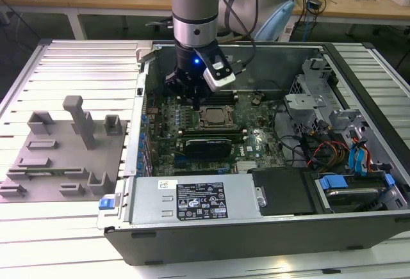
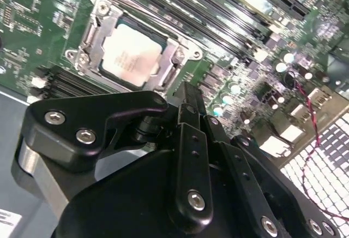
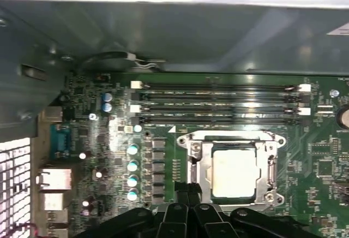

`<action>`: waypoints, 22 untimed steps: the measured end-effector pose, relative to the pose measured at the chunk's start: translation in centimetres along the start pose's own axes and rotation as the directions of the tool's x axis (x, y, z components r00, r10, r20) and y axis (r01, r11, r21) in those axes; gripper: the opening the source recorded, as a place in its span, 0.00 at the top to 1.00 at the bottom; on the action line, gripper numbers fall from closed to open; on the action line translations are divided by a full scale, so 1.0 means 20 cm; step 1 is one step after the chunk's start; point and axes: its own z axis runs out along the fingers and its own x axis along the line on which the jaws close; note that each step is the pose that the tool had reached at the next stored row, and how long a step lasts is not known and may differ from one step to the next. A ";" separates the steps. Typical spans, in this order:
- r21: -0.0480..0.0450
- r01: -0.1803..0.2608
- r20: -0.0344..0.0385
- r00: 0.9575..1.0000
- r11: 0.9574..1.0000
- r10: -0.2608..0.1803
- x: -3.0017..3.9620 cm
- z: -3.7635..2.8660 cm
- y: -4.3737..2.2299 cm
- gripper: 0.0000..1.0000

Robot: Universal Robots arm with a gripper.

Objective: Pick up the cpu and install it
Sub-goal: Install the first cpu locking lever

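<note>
The cpu (image 1: 214, 118) (image 2: 130, 58) (image 3: 234, 172), a silvery-white square chip, lies flat inside the metal socket frame (image 2: 92, 25) (image 3: 272, 140) on the green motherboard (image 1: 256, 141) of the open computer case. My gripper (image 1: 192, 103) (image 2: 188, 93) (image 3: 191, 191) hangs inside the case just beside the socket, toward the exterior view's left. Its black fingers are together with nothing between them. They are apart from the chip.
A grey fixture plate with blocks (image 1: 57, 151) lies on the table at the exterior view's left. The power supply (image 1: 192, 199) lines the case's near side. Drive cages and cables (image 1: 333, 144) crowd the right. Memory slots (image 3: 218, 99) run beside the socket.
</note>
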 end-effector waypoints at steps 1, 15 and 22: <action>0.000 0.000 0.000 1.000 1.000 0.000 0.010 0.000 0.000 0.89; -0.086 -0.003 0.001 1.000 0.996 0.003 0.055 -0.045 -0.001 0.89; -0.099 -0.004 0.003 1.000 0.995 0.004 0.053 -0.091 -0.001 0.89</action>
